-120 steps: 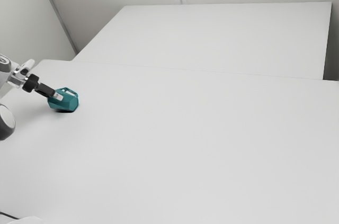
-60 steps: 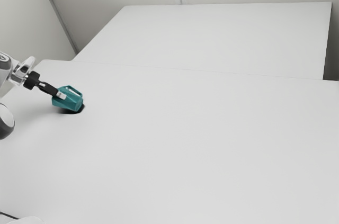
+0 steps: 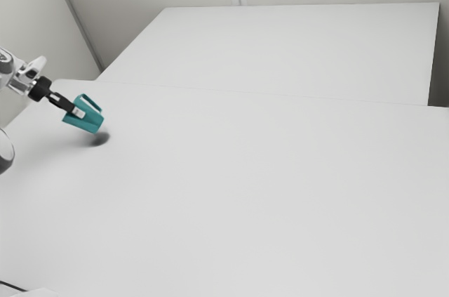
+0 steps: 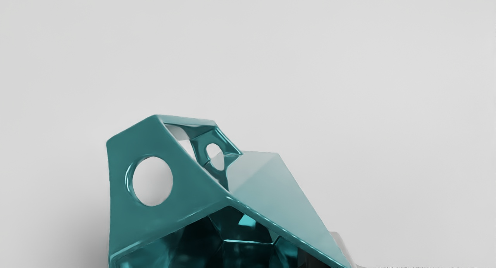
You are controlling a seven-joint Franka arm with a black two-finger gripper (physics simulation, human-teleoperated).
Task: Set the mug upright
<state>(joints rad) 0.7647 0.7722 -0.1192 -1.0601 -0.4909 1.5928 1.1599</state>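
Lifted higher since the earlier frame, the teal mug (image 3: 85,123) now hangs clear of the table (image 3: 245,185), its shadow (image 3: 102,139) lying apart beneath it; it also sits slightly nearer the exterior view's left. It is tilted, not yet upright, with its open mouth toward my hand and its handle (image 4: 135,144) on the upper side. My gripper (image 3: 78,112) is nearly closed, pinching the mug's wall, one finger inside the mouth and the other against the outside; the wrist view shows dark, glossy, faceted inner walls with part of that inner finger among them; the mug's bottom I cannot make out.
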